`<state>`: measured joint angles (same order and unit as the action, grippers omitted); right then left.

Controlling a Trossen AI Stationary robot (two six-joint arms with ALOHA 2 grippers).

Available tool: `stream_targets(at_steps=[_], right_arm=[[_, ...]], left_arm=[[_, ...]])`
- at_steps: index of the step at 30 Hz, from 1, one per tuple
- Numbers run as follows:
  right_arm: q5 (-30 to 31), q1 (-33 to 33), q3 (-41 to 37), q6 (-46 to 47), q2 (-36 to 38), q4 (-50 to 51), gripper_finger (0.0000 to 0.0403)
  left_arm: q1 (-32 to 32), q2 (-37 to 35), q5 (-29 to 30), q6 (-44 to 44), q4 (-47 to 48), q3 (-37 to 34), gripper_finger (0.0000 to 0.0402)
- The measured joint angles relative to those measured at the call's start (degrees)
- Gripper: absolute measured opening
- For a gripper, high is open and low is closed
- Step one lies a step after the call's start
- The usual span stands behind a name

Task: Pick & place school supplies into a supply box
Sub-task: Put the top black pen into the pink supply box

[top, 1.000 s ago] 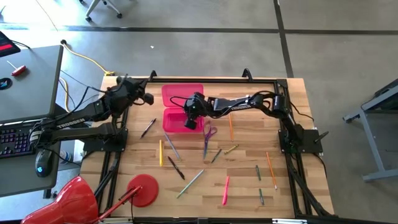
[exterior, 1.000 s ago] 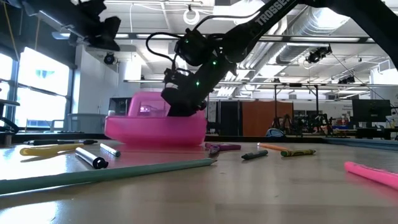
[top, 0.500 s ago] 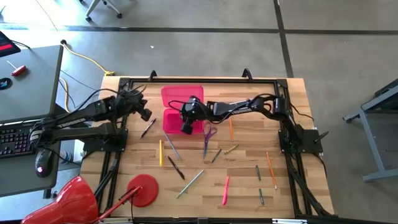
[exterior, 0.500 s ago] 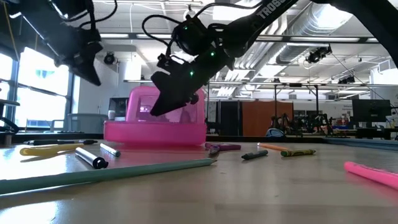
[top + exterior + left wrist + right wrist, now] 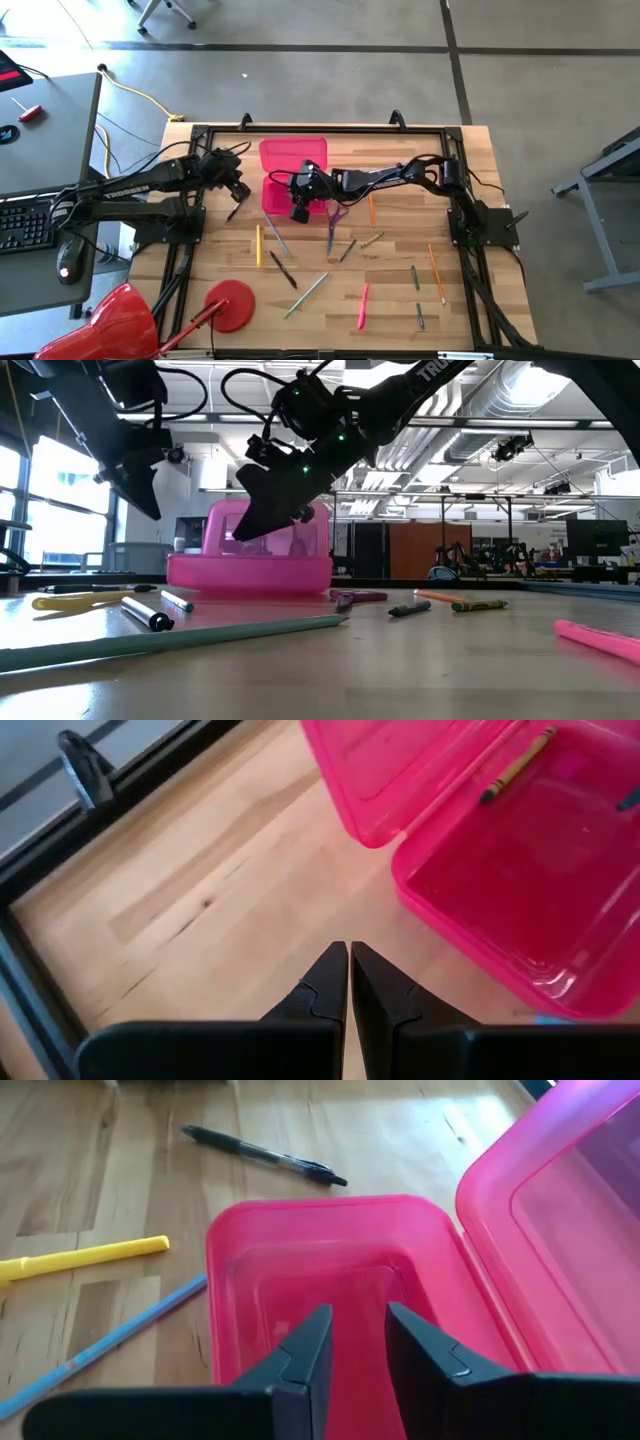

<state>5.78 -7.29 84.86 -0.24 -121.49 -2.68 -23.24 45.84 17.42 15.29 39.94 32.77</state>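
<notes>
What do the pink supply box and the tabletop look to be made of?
The supply box looks like glossy, translucent pink plastic: light passes through its open lid, and its rim shows highlights. The tabletop appears to be light wood in joined strips, with visible grain and a smooth, likely sealed finish.

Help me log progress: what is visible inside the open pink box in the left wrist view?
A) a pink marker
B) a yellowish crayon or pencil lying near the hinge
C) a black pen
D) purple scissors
B: the left wrist view shows one yellowish crayon or pencil inside the supply box, lying close to the hinged lid; the scissors lie outside on the table.
</notes>
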Motion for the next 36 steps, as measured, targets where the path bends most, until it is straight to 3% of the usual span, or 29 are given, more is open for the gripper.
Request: stream_targets(at_steps=[6, 14, 24, 30, 36], right_arm=[[0.1, 0.0, 0.0, 0.5, 0.0, -0.2, 0.0074], [-0.1, 0.7, 0.0, 3.1, 0.0, 0.0, 0.0074], [0.1, 3.6, 0.0, 10.7, 0.0, -1.9, 0.0074], [0.1, 5.7, 0.0, 10.5, 0.1, -6.8, 0.0074], [0.0, 7.1, 0.0, 10.5, 0.1, -6.5, 0.0074]], left_arm=[[0.0, 0.6, -3.5, 0.0, 0.2, 0.0, 0.0046], [0.0, 0.6, -13.1, -2.4, -0.1, 0.0, 0.0046], [0.0, 4.7, -13.0, -1.1, 0.2, -0.7, 0.0047], [0.0, 10.7, -11.4, 11.1, 0.2, -0.8, 0.0046], [0.0, 12.8, -12.4, 11.8, 0.9, -0.8, 0.0047]])
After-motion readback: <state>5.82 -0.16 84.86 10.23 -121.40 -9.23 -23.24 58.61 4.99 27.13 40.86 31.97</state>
